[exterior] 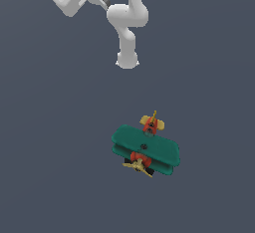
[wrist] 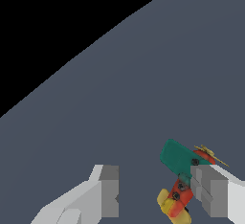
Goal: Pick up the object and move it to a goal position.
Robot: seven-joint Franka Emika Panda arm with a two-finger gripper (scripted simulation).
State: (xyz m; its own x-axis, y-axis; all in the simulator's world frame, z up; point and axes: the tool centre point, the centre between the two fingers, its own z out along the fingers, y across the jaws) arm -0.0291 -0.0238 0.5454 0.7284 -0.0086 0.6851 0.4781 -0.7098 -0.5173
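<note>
the toy biplane (exterior: 145,150) sits on the grey floor (exterior: 50,152); the gripper (wrist: 155,196) hangs above it, jaws spread wide, grasping nothing.

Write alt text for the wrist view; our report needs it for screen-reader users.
A toy biplane with teal wings, red body and yellow tail lies on a grey floor, partly hidden by one finger of the open gripper.
</note>
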